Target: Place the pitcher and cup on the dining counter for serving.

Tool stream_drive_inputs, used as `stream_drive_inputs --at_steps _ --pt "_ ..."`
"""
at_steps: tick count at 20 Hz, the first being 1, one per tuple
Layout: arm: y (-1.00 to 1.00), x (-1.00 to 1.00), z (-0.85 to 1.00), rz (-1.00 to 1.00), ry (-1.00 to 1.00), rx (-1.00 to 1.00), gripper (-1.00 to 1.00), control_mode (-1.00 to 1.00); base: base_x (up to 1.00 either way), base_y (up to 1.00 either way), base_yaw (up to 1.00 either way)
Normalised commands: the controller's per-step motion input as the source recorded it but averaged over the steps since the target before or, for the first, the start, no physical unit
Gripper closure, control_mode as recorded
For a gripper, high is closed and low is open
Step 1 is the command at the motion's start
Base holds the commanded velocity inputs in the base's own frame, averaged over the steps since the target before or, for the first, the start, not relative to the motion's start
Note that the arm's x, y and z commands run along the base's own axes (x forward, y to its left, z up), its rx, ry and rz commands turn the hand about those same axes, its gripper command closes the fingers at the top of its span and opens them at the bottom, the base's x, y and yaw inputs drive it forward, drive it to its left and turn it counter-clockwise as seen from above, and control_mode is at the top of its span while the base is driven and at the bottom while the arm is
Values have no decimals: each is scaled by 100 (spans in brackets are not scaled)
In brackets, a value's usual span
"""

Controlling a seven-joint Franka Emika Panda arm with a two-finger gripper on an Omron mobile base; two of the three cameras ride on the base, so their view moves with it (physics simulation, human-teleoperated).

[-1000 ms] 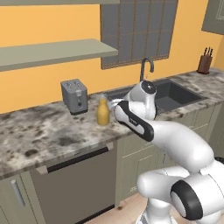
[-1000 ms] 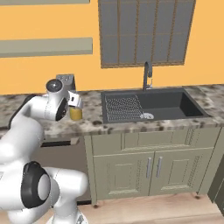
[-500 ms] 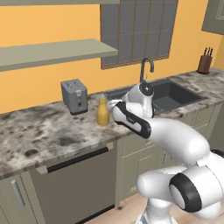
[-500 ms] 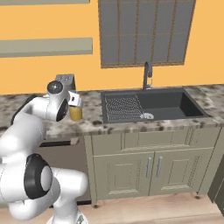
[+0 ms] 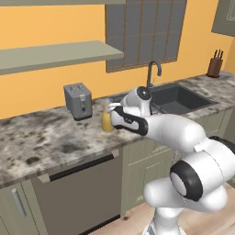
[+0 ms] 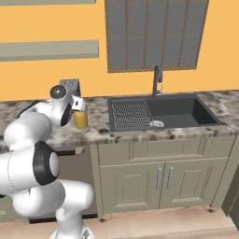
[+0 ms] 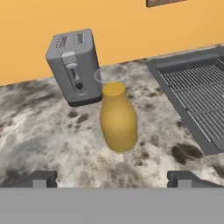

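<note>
Kitchen with orange wall; marble-topped counter [image 5: 41,137] with built-in sink [image 6: 158,112]; approach to pitcher, nothing yet grasped.

The counter ran along the wall, with the sink and its drying rack [image 7: 197,92] to one side and a grey toaster [image 7: 74,65] against the wall. The arm reached forward over the counter edge. The pitcher [image 7: 118,118] stood upright on the marble, just in front of the toaster and beside the rack, with what appeared to be a clear glass just behind its neck. The gripper [image 7: 113,178] faced the pitcher with its jaws spread wide and empty, the fingertips [image 7: 41,178] short of the body on either side. Judged status: the pitcher was not yet gripped or lifted; transfer to the dining counter remained, as did the whole of the cup step.
</note>
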Motion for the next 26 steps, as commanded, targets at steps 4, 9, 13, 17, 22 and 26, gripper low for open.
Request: stream_drive_inputs --at_steps 4,9,13,17,22,26 --pt "9 24 -10 0 0 0 -100 -100 0 0 0" --pt "6 15 -13 0 0 0 -100 -100 0 0 0" --pt "1 23 -17 0 0 0 -100 -100 0 0 0" --pt "0 19 -10 0 0 0 -100 -100 0 0 0" --pt "0 17 -3 0 0 0 -100 -100 0 0 0" --pt "0 18 -3 0 0 0 -100 -100 0 0 0"
